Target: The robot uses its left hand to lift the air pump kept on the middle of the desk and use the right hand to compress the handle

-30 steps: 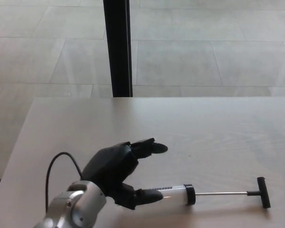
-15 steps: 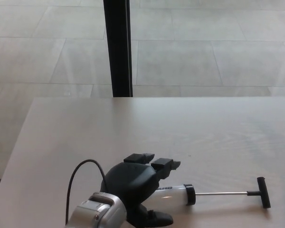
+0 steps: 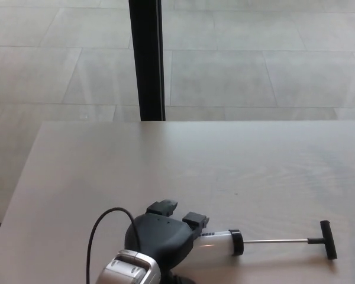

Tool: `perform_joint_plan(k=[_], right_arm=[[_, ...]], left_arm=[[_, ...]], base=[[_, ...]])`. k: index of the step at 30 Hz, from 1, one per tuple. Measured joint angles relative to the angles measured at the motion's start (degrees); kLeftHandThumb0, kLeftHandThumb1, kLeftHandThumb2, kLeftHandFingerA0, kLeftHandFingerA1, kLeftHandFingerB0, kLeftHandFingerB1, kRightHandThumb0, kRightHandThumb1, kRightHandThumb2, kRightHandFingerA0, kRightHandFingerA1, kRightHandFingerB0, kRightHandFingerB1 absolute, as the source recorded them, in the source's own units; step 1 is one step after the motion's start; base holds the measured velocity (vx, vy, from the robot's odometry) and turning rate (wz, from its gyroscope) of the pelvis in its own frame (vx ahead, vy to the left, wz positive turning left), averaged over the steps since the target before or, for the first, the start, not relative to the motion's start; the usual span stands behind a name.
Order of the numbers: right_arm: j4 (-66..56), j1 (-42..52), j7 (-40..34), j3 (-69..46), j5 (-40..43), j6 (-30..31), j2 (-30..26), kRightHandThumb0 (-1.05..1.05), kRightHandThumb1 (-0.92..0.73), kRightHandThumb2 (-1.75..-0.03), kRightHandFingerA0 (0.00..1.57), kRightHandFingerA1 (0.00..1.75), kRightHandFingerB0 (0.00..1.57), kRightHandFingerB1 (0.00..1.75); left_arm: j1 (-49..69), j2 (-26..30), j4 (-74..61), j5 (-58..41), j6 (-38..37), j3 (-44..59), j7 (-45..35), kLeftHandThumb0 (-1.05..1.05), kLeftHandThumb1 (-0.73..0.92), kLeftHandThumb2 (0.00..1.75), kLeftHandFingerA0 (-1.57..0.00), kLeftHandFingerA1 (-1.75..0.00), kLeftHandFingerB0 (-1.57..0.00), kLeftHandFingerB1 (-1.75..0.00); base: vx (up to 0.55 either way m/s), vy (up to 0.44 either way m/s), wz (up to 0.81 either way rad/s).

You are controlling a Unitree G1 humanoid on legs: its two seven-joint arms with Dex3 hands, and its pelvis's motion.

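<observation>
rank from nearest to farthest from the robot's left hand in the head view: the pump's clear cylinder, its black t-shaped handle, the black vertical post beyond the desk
1. Clear cylinder of the air pump: directly under the left hand, at its right edge.
2. Black T-shaped handle: far right, at the end of the extended thin metal rod.
3. Black vertical post: beyond the desk's far edge, at the top.

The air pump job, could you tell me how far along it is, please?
Early. The left hand is over the air pump's clear barrel end; whether it grips is unclear. The pump lies on the desk, unlifted. Its T-handle is fully extended, uncompressed; the right hand isn't visible.
</observation>
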Motion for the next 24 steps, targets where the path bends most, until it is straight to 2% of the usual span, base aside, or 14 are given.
perform_joint_plan(k=[2, 3, 4, 5, 6, 7, 9, 10, 11, 12, 16, 18, 23, 24], right_arm=[[-0.35, -0.02, -0.34, 0.0, 0.0, 0.38, 0.04, -0.62, -0.86, -0.66, 0.33, 0.51, 0.43, 0.39], [-0.46, -0.05, -0.5, 0.0, -0.01, 0.56, 0.06, -0.6, -0.85, -0.65, 0.33, 0.51, 0.44, 0.39], [-0.54, -0.07, -0.63, 0.0, -0.01, 0.71, 0.07, -0.59, -0.84, -0.65, 0.35, 0.51, 0.45, 0.39], [-0.67, -0.12, -0.87, 0.0, -0.03, 0.93, 0.08, -0.57, -0.68, -1.04, 0.26, 0.57, 0.4, 0.57], [-0.79, -0.19, -1.12, 0.0, -0.05, 1.14, 0.09, -0.57, -0.68, -1.04, 0.26, 0.57, 0.4, 0.57], [-0.92, -0.27, -1.37, 0.0, -0.08, 1.39, 0.09, -0.52, -0.65, -1.03, 0.27, 0.57, 0.4, 0.57], [-1.27, -0.4, -1.81, 0.0, -0.16, 1.85, 0.11, -0.52, -0.65, -1.03, 0.27, 0.57, 0.4, 0.57], [-1.43, -0.51, -2.03, 0.0, -0.21, 2.06, 0.12, -0.53, -0.65, -1.02, 0.27, 0.57, 0.41, 0.57], [-1.6, -0.62, -2.26, -0.01, -0.25, 2.28, 0.12, -0.53, -0.66, -1.02, 0.29, 0.57, 0.42, 0.57], [-1.84, -0.69, -2.55, -0.02, -0.3, 2.56, 0.14, -0.52, -0.81, -0.64, 0.37, 0.51, 0.49, 0.4], [-2.65, -1.32, -4.33, -0.07, -0.91, 3.97, 0.3, -0.53, -0.8, -0.64, 0.38, 0.53, 0.51, 0.41], [-2.73, -1.63, -4.98, -0.07, -1.14, 4.39, 0.39, -0.54, -0.8, -0.64, 0.39, 0.53, 0.51, 0.41], [-2.98, -2.15, -5.91, 0.01, -1.69, 4.95, 0.71, -0.56, -0.79, -0.64, 0.38, 0.54, 0.53, 0.42], [-2.97, -2.19, -6.01, 0.03, -1.8, 4.99, 0.71, -0.57, -0.78, -0.64, 0.38, 0.55, 0.55, 0.42]], left_arm=[[0.21, -0.27, 0.08, 1.42, 1.61, -0.17, -0.15, -0.68, 0.46, 0.84, -0.01, -0.43, -0.08, -0.43], [0.35, -0.44, 0.09, 2.02, 2.33, -0.17, -0.19, -0.37, 0.42, 0.98, -0.05, -0.55, 0.0, -0.5], [0.49, -0.58, 0.08, 2.43, 2.82, -0.16, -0.2, -0.59, 0.62, 0.58, -0.12, -0.52, -0.17, -0.37], [0.71, -0.89, 0.08, 3.0, 3.62, -0.11, -0.19, -0.6, 0.51, 0.83, -0.33, -0.66, -0.16, -0.49], [0.83, -1.19, 0.09, 3.62, 4.34, -0.09, -0.19, -0.6, 0.51, 0.83, -0.33, -0.66, -0.16, -0.49], [0.94, -1.58, 0.17, 4.23, 5.17, -0.01, -0.2, -0.54, 0.52, 0.81, -0.58, -0.91, -0.18, -0.51], [1.07, -2.44, 0.27, 5.37, 6.5, 0.35, -0.12, -0.54, 0.52, 0.81, -0.58, -0.91, -0.18, -0.51], [1.08, -2.81, 0.34, 5.88, 7.06, 0.57, -0.08, -0.4, 0.59, 0.6, -0.76, -1.41, -0.25, -0.47], [1.13, -3.22, 0.44, 6.33, 7.6, 0.86, 0.02, -0.35, 0.61, 0.63, -0.87, -1.51, -0.25, -0.48], [1.32, -3.83, 0.47, 6.69, 8.06, 1.6, 0.38, -0.33, 0.66, 0.65, -0.92, -1.57, -0.3, -0.49], [2.31, -6.56, 1.43, 8.33, 10.26, 4.89, 2.76, -0.32, 0.68, 0.66, -0.85, -1.53, -0.44, -0.53], [2.68, -7.86, 2.23, 8.77, 10.69, 5.64, 4.16, -0.34, 0.69, 0.66, -0.88, -1.59, -0.45, -0.54], [3.53, -9.25, 3.8, 9.15, 10.44, 6.1, 6.96, -0.35, 0.69, 0.62, -0.88, -1.49, -0.56, -0.58], [3.56, -9.34, 4.0, 9.14, 10.31, 6.07, 7.29, -0.35, 0.67, 0.65, -0.85, -1.55, -0.61, -0.67]], base=[[0.0, 0.0, 0.0], [0.0, 0.0, 0.0], [0.0, 0.0, 0.0], [0.0, 0.0, 0.0], [0.0, 0.0, 0.0], [0.0, 0.0, 0.0], [0.0, 0.0, 0.0], [0.0, 0.0, 0.0], [0.0, 0.0, 0.0], [0.0, 0.0, 0.0], [0.0, 0.0, 0.0], [0.0, 0.0, 0.0], [0.0, 0.0, 0.0], [0.0, 0.0, 0.0]])
